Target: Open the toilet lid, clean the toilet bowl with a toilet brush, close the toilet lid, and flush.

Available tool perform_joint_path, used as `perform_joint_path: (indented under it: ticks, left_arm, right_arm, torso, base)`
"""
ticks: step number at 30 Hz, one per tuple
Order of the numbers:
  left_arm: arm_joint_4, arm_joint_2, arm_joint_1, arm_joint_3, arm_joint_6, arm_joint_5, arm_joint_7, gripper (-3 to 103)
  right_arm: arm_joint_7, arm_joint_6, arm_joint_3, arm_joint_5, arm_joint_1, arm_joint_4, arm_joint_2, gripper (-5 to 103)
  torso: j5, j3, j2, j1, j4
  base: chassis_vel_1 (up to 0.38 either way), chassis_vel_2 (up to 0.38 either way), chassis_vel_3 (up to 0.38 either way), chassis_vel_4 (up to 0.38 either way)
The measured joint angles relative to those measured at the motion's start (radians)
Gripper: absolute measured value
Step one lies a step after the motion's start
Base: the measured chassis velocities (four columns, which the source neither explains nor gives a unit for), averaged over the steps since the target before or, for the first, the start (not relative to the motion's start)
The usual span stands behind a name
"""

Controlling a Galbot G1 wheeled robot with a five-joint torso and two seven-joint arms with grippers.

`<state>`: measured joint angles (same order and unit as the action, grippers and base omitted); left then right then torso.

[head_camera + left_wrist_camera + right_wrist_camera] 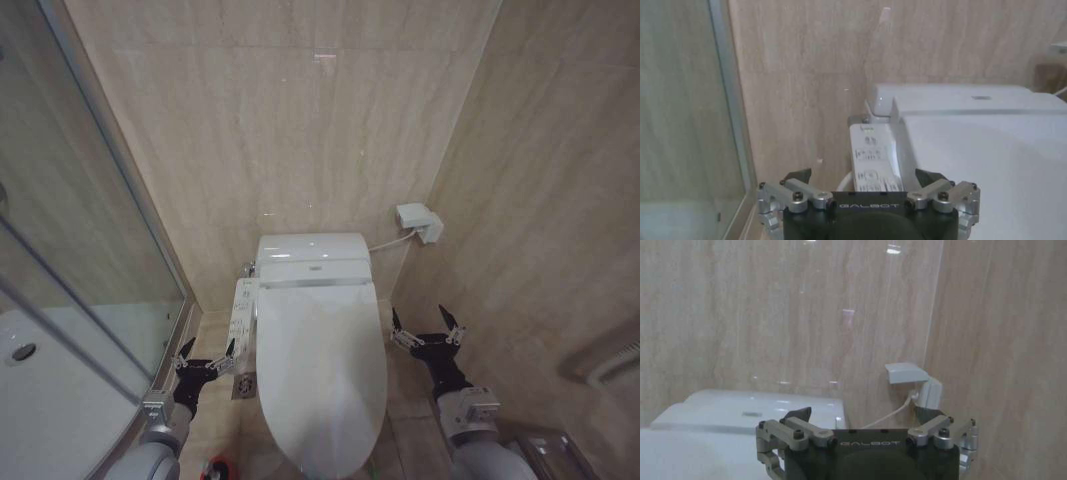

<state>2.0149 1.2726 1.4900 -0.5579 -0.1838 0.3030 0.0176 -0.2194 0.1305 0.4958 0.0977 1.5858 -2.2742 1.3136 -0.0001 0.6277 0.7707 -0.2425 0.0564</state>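
Left gripper (207,353): fingers spread, empty, beside toilet lid's (320,370) left edge.
Right gripper (427,327): spread, empty, off lid's right.
Lid: shut (flat over bowl).
Advice: hook lid's front rim, lift slowly.

A home bathroom: toilet bowl (322,400), glass shower screen (60,230), beige tiled walls (290,110).

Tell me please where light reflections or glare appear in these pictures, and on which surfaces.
Head view: small bright spots on the glossy wall tiles, and a soft sheen on the closed toilet lid. Left wrist view: a pale streak of glare on the wall above the toilet. Right wrist view: bright ceiling-light reflections high on the wall and smaller spots lower down.
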Motion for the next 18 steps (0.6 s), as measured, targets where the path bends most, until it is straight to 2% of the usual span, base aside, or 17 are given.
perform_joint_path:
  ticks: [9,18]
  left_arm:
    - [-0.005,0.004,-0.006,0.0,0.001,0.0,0.0,100]
    - [-0.008,0.008,-0.011,0.004,0.0,0.0,0.0,100]
  right_arm:
    - [0.0,0.0,0.0,0.0,0.0,0.0,0.0,100]
    - [0.0,0.0,0.0,0.0,0.0,0.0,0.0,100]
  torso:
    - [0.0002,0.0,0.0,0.001,0.0001]
    - [0.0,0.0,0.0,0.0,0.0]
  base:
    - [0.193,-0.205,-0.207,0.192]
    - [0.119,-0.116,-0.102,0.112]
